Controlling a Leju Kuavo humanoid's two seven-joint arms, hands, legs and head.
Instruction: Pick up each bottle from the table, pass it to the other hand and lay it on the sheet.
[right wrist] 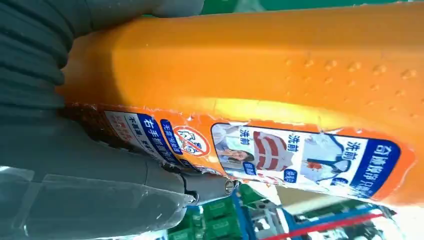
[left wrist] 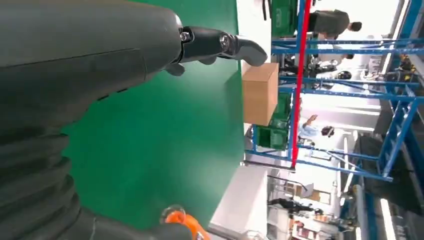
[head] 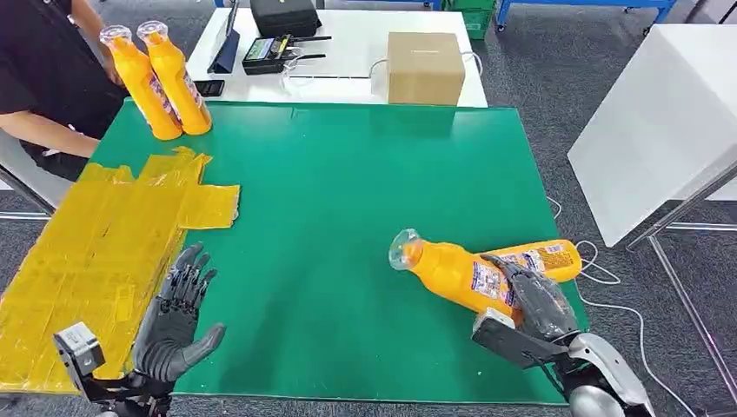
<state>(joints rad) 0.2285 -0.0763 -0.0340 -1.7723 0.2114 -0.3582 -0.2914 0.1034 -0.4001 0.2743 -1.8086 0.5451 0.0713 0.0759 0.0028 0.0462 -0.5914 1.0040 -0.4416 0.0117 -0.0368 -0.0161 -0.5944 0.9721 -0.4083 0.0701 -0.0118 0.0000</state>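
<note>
At lower right of the head view the right hand [head: 532,300] holds an orange bottle [head: 474,271] up off the table, while the left hand [head: 178,317], spread and holding nothing, waits at lower left beside the yellow sheet [head: 96,252], apparently for the handover.

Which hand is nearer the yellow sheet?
Left. The left hand hovers open at the yellow sheet's near edge; the right hand grips a lifted orange bottle across the green mat.
</note>
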